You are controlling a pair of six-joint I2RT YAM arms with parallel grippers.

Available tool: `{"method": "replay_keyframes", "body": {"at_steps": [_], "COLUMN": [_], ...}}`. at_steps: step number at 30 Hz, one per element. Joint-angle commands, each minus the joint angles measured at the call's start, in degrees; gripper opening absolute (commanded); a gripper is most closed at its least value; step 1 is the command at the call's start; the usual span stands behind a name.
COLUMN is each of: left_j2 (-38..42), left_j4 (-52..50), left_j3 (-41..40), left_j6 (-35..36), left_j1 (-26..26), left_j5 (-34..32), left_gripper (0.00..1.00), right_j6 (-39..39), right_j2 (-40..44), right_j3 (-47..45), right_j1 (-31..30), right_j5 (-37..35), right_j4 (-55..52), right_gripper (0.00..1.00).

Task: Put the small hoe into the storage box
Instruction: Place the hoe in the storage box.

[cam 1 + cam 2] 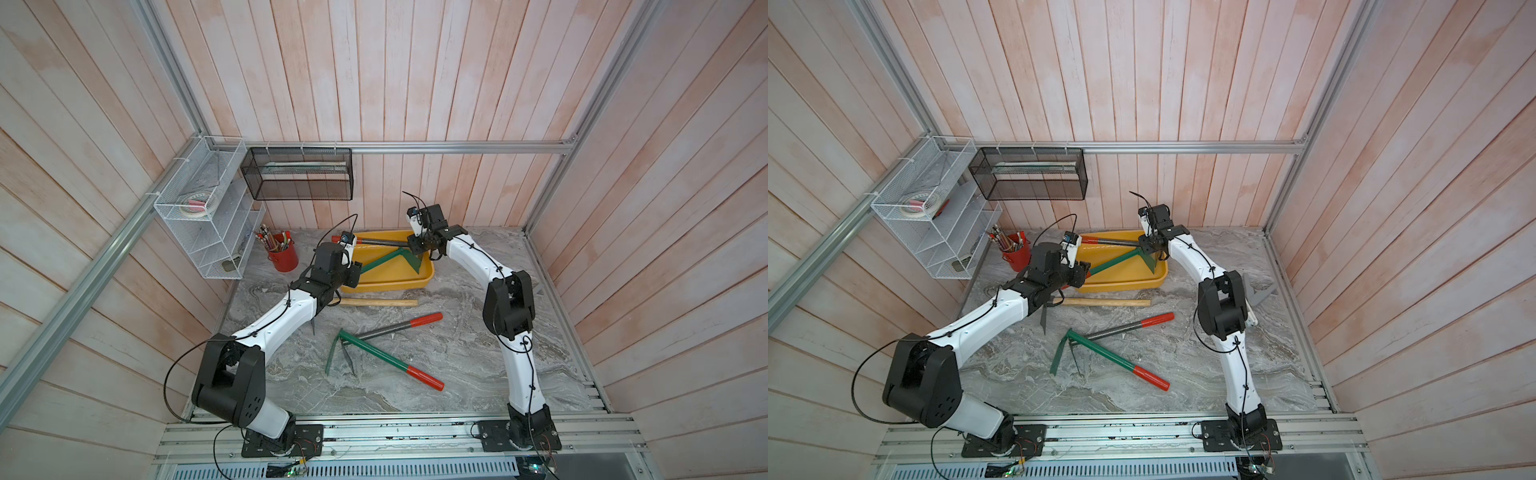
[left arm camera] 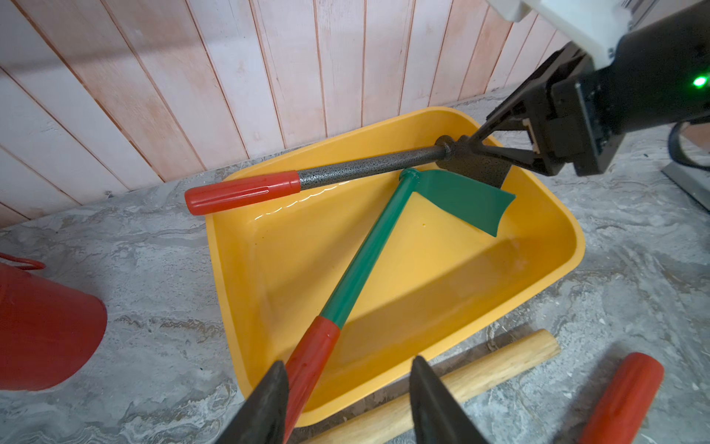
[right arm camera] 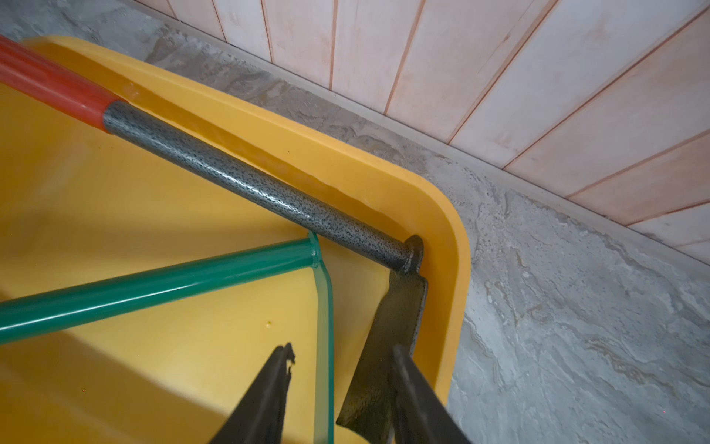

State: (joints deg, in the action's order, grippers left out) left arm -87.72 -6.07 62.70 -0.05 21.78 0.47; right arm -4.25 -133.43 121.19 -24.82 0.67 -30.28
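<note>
The yellow storage box (image 1: 395, 284) (image 1: 1121, 284) stands at the back of the table. Two small hoes lie in it. The green-handled hoe (image 1: 382, 259) (image 2: 365, 253) leans with its red grip over the near rim. The grey speckled hoe (image 1: 382, 241) (image 3: 249, 184) lies along the far wall, its red grip sticking out past the rim. My left gripper (image 2: 349, 361) is open, one finger touching the green hoe's red grip. My right gripper (image 3: 342, 348) (image 1: 422, 245) stands open over the box corner, with both blades between its fingers and the dark blade against one finger.
A wooden-handled tool (image 1: 378, 302) lies just in front of the box. Two more long tools (image 1: 399, 328) (image 1: 386, 361) cross mid-table. A red bucket (image 1: 284, 257) of pencils stands left of the box. The white wire rack (image 1: 208, 216) and black mesh basket (image 1: 299, 174) hang on the walls.
</note>
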Motion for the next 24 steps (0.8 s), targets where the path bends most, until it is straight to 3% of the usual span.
{"method": "replay_keyframes", "body": {"at_steps": [1,13,24], "left_j2": [1.1,1.2,1.8], "left_j4": [1.8,4.2,4.2], "left_j3": [-1.3,-2.6,-3.5], "left_j6": [-1.5,-6.0,-6.3], "left_j1": [-0.6,-3.0,-3.9], "left_j5": [2.3,8.0,8.5], "left_gripper": [0.57,0.69,0.71], "right_j6": [-0.9,-1.1,-1.3], "right_j2": [-2.3,-5.9,-8.1], "right_j3": [1.8,1.7,1.4], "right_j1": [0.4,0.5,-0.4], "right_j5": [-0.7,1.5,0.6], "right_j4": [-2.2,-1.0,0.2], "right_gripper": [0.45,0.47,0.41]}}
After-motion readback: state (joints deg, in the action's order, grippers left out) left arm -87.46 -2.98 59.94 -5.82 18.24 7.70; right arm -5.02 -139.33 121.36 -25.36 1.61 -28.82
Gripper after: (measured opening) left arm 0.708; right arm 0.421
